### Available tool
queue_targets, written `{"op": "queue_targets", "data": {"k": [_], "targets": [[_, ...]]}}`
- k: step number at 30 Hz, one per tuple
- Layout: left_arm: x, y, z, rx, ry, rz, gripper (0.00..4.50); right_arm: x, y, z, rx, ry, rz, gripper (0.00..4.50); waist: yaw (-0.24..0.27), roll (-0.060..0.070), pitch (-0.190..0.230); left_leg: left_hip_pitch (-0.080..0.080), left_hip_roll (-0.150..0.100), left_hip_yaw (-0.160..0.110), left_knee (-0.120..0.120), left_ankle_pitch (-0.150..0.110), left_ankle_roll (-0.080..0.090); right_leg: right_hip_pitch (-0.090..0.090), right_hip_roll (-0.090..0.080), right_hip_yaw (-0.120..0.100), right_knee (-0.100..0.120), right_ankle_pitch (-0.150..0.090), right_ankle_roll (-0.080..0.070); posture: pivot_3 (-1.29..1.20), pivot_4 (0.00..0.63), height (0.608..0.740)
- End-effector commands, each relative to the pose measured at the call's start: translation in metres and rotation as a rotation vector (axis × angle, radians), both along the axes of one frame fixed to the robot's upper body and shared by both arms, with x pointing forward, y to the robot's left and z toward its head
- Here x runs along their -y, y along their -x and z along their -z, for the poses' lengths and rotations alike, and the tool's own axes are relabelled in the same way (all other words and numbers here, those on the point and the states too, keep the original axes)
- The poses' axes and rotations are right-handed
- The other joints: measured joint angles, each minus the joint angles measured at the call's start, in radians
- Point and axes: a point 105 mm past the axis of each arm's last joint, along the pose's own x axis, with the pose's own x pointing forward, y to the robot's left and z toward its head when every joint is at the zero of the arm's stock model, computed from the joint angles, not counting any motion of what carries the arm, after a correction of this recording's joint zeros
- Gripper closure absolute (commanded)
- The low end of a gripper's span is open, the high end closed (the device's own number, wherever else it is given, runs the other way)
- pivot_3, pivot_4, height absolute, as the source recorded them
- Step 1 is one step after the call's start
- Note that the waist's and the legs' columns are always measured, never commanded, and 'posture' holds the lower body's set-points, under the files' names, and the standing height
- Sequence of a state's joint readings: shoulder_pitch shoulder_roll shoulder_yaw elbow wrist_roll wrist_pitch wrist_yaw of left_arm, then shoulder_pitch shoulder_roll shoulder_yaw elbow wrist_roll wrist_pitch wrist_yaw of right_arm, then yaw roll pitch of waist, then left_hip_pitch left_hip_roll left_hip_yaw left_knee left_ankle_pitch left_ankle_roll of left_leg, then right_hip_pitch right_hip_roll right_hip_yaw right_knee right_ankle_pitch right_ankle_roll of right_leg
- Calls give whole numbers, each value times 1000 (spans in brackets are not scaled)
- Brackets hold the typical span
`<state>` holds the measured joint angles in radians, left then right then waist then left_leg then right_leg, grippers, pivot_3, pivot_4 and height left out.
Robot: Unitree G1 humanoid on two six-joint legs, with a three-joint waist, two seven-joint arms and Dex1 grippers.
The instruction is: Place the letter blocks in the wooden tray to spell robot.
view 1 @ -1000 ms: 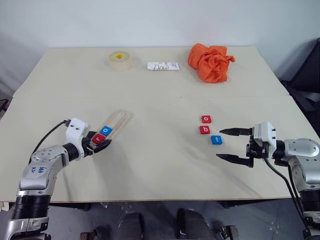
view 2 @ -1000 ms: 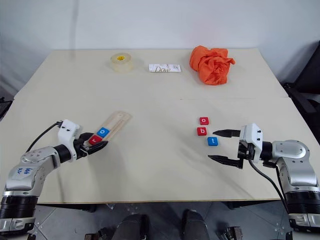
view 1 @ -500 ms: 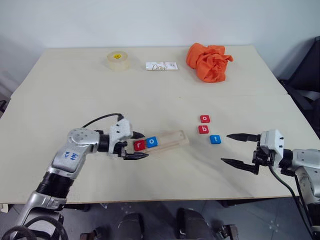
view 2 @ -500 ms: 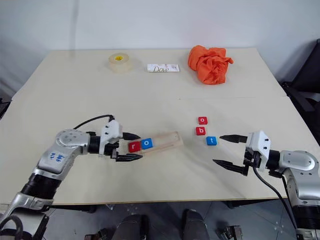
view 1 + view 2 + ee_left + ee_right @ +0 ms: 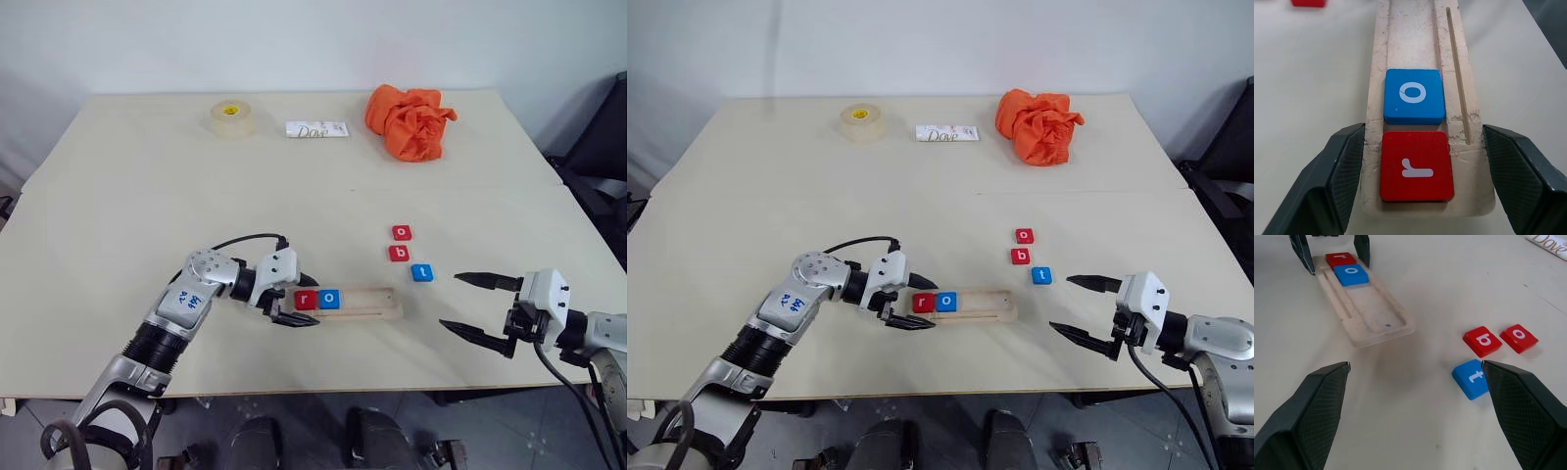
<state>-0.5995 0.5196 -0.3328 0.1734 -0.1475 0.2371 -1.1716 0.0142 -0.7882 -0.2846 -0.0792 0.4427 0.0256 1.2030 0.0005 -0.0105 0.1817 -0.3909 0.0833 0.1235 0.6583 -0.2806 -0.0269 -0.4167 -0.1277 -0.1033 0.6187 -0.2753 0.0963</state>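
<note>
- Pale beige counter (image 5: 147,176) with a seam across its middle.
- Plain white wall (image 5: 294,44) behind it.
- Grey tiled floor (image 5: 500,431) shows below the near edge.

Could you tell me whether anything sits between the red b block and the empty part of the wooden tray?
Nothing visible does. The red b block lies on bare table just beyond the wooden tray, whose groove is empty past the blue o.
</note>
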Motion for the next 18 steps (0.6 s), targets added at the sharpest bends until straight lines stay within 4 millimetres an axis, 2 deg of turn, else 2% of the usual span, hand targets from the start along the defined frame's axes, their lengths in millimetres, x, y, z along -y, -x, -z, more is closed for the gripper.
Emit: {"op": "queue_targets", "data": {"k": [1, 3, 5, 7, 13, 18], "targets": [[7, 0, -7, 32, 6, 24, 1084, 0, 1, -14, 51, -5, 2, 0, 1, 0, 0, 0, 0, 0, 0, 0, 0, 0, 0, 0, 0, 0, 0, 0, 150, 740], [9, 0, -6, 28, 4, 19, 1084, -1, 1, -14, 53, -6, 3, 0, 1, 0, 0, 0, 0, -1, 0, 0, 0, 1, 0, 0, 0, 0, 0, 0, 150, 740], [10, 0, -6, 29, 4, 13, 337, -1, 0, -15, 55, -7, 4, 0, 1, 0, 0, 0, 0, -1, 0, 0, 0, 1, 0, 0, 0, 0, 0, 0, 150, 740], [11, 0, -6, 34, 4, 0, 31, -1, 0, -15, 56, -8, 4, 0, 1, 0, 0, 0, 0, -1, 1, 0, 0, 1, 0, 0, 0, 0, 0, 0, 150, 740], [4, 1, -8, 60, 7, -37, 31, 0, 0, -16, 55, -10, 4, 0, 0, 0, 0, 0, 0, -1, 1, 0, 0, 1, 0, 0, 0, 0, 0, 0, 150, 740], [-19, 14, -23, 63, 95, -43, 31, 1, -3, -20, 50, -40, 47, 0, -2, 0, 0, 0, 0, -1, 0, 0, 0, 1, 0, 0, 1, 0, 0, 0, 150, 740]]}}
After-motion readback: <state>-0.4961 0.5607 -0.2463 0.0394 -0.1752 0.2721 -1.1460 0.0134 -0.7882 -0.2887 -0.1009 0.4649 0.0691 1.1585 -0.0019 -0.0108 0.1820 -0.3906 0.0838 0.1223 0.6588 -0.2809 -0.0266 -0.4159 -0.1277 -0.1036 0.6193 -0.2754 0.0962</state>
